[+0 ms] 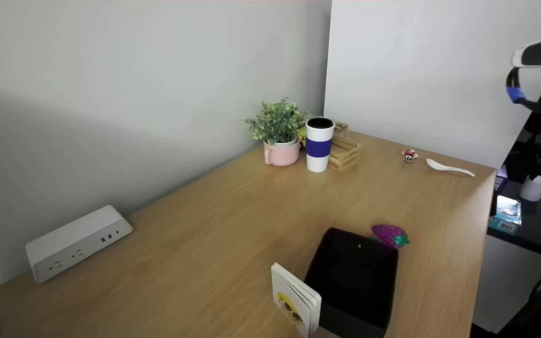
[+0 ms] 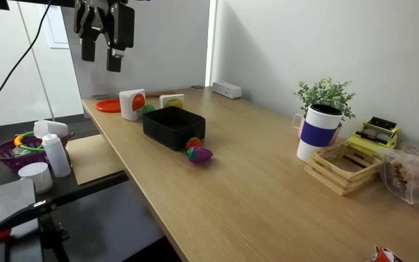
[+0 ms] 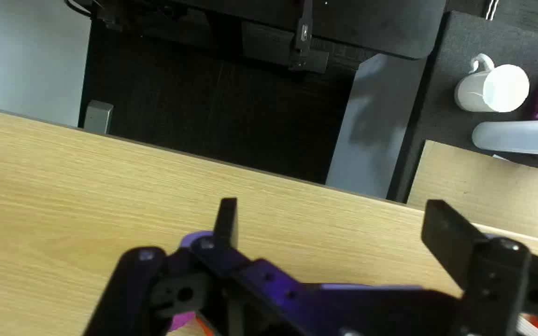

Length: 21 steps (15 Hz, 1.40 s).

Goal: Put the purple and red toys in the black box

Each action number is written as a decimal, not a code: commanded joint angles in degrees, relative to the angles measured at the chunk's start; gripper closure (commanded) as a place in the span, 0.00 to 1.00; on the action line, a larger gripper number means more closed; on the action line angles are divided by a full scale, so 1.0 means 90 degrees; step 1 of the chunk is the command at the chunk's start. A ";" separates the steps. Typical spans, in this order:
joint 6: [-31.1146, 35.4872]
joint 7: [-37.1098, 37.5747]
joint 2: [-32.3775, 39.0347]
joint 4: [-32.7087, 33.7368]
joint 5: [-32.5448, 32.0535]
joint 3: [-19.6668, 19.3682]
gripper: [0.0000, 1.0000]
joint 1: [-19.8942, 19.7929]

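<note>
The black box (image 1: 351, 278) (image 2: 175, 126) sits on the table, and I see nothing in it. Against its outer end wall lies the red toy (image 2: 193, 143), with the purple toy (image 2: 200, 155) right beside it. In an exterior view the purple toy (image 1: 389, 234) shows at the box's end, while the red one cannot be made out there. My gripper (image 2: 100, 61) hangs high above the table edge, open, with nothing between its fingers. In the wrist view the gripper (image 3: 333, 221) spans bare wood, and slivers of purple (image 3: 182, 320) and red (image 3: 203, 326) show below its left finger.
A board book (image 1: 296, 300) stands against the box's side. Beyond the box are a white block-like item (image 2: 132, 104) and a red plate (image 2: 108, 105). Near the wall stand the mug (image 1: 319, 148), plant (image 1: 277, 123), wooden crate (image 2: 344, 168) and white socket box (image 1: 78, 244).
</note>
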 commanded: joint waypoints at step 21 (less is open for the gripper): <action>0.2655 0.0629 0.0661 -0.0057 -0.1585 -0.0168 0.00 -0.0748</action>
